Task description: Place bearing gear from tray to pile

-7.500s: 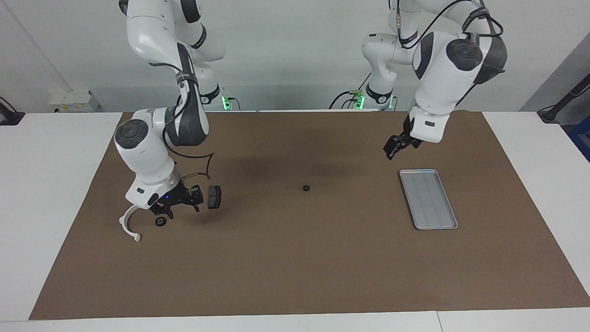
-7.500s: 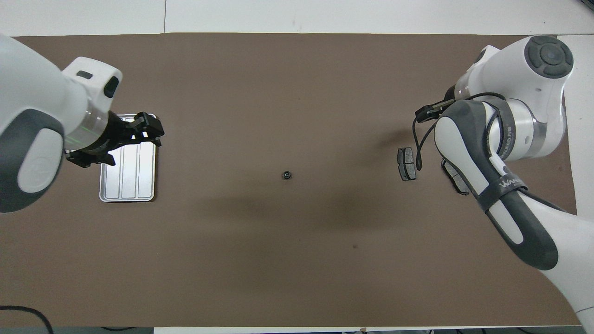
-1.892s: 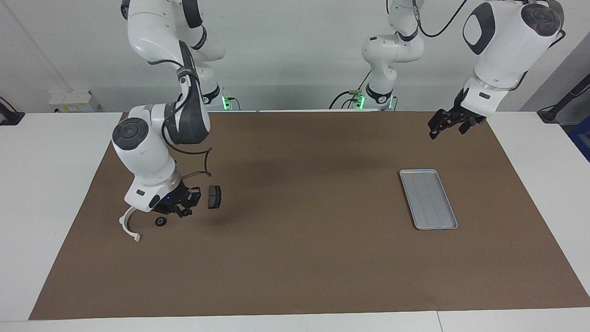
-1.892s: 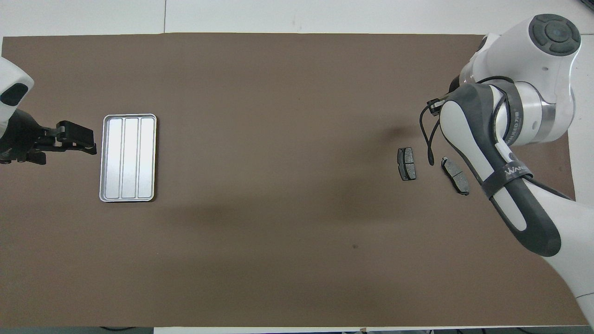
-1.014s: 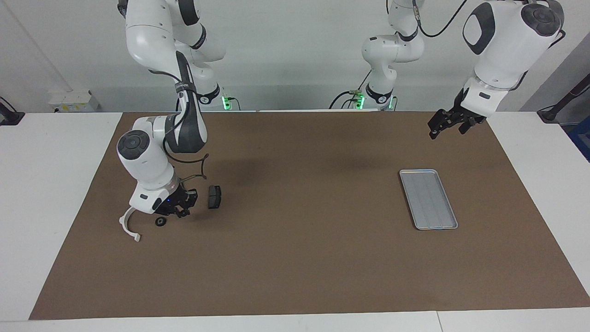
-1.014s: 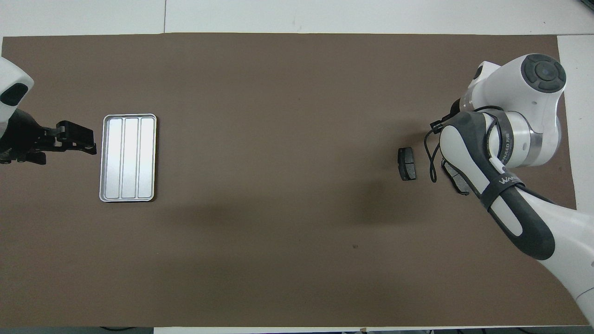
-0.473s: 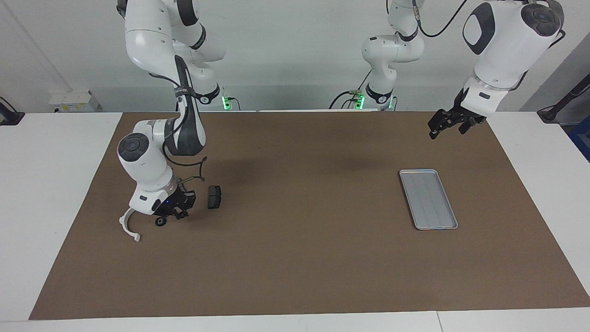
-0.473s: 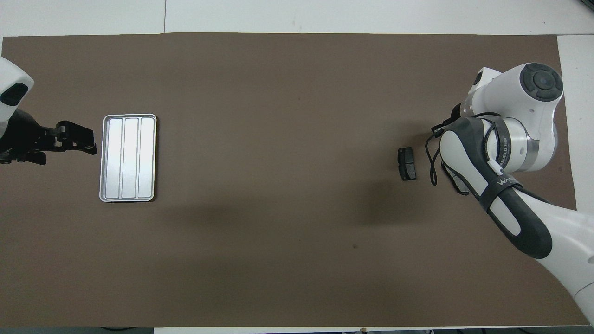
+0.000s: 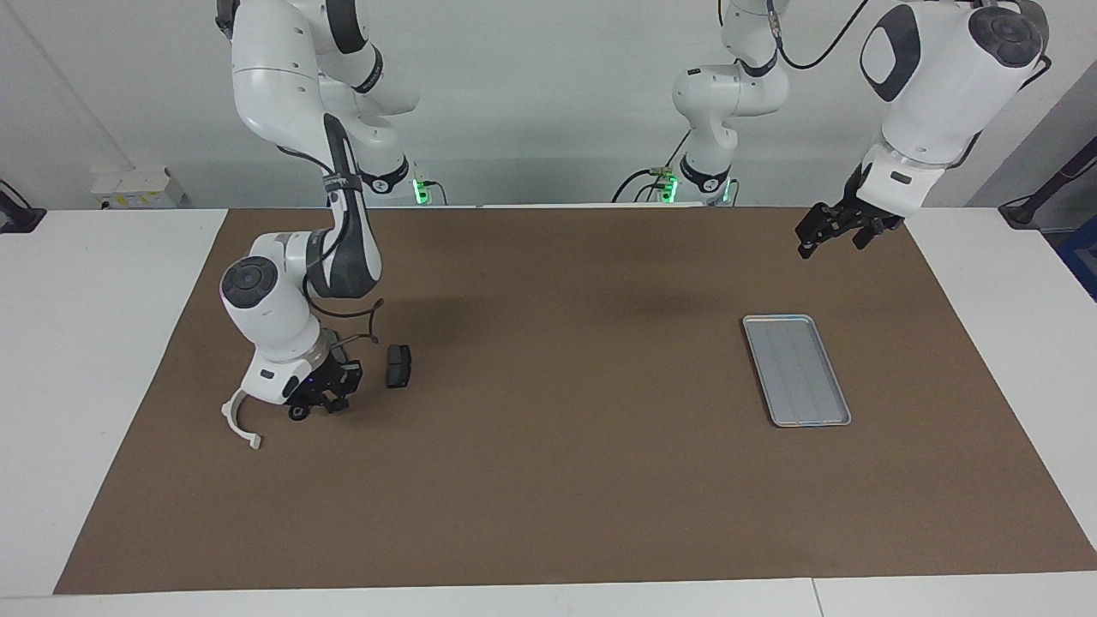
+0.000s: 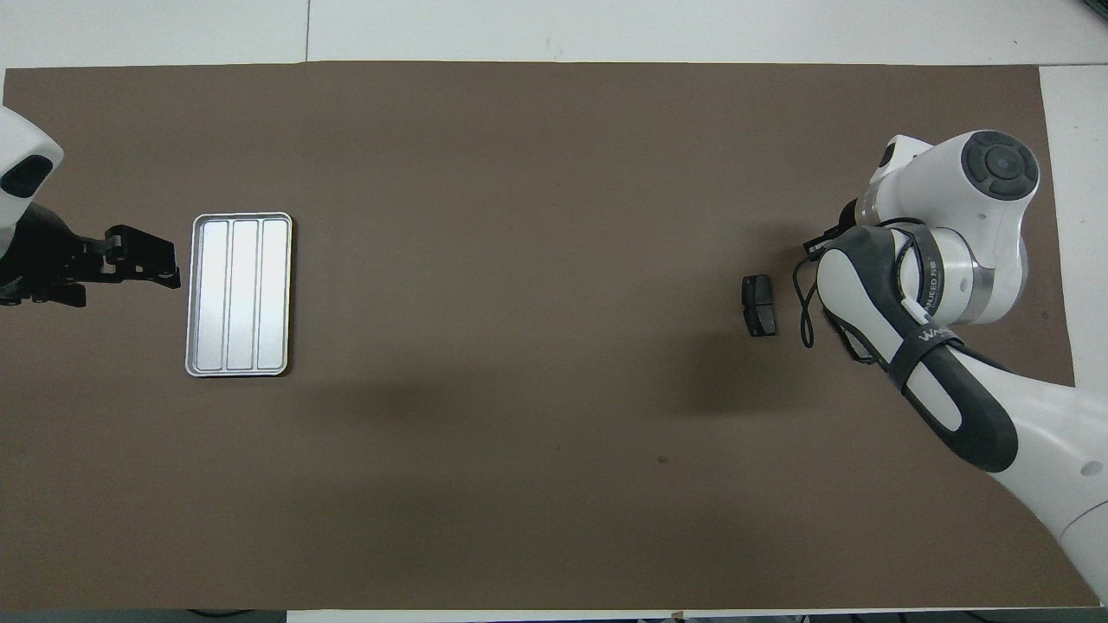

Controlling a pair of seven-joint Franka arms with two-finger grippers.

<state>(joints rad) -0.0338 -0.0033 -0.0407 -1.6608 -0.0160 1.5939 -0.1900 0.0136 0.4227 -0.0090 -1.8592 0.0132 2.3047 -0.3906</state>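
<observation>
The silver tray (image 9: 795, 370) (image 10: 240, 294) lies toward the left arm's end of the mat with nothing in it. A small black ring, the bearing gear (image 9: 297, 414), rests on the mat in the pile, between the white curved bracket (image 9: 239, 420) and a dark brake pad (image 9: 398, 367) (image 10: 759, 305). My right gripper (image 9: 325, 401) is partly closed, most likely on something, and hangs low, right beside the ring; I cannot see what is between its fingertips. In the overhead view the right arm hides it. My left gripper (image 9: 827, 230) (image 10: 143, 264) is open, raised over the mat beside the tray, and waits.
A second brake pad (image 10: 853, 344) peeks out from under the right arm. The brown mat (image 9: 557, 480) covers most of the white table. The stretch of mat between pile and tray is bare.
The right gripper has sunk lower and drawn in toward the ring and bracket. The left arm has risen and moved away from the tray; the tray and the pile's parts have stayed put.
</observation>
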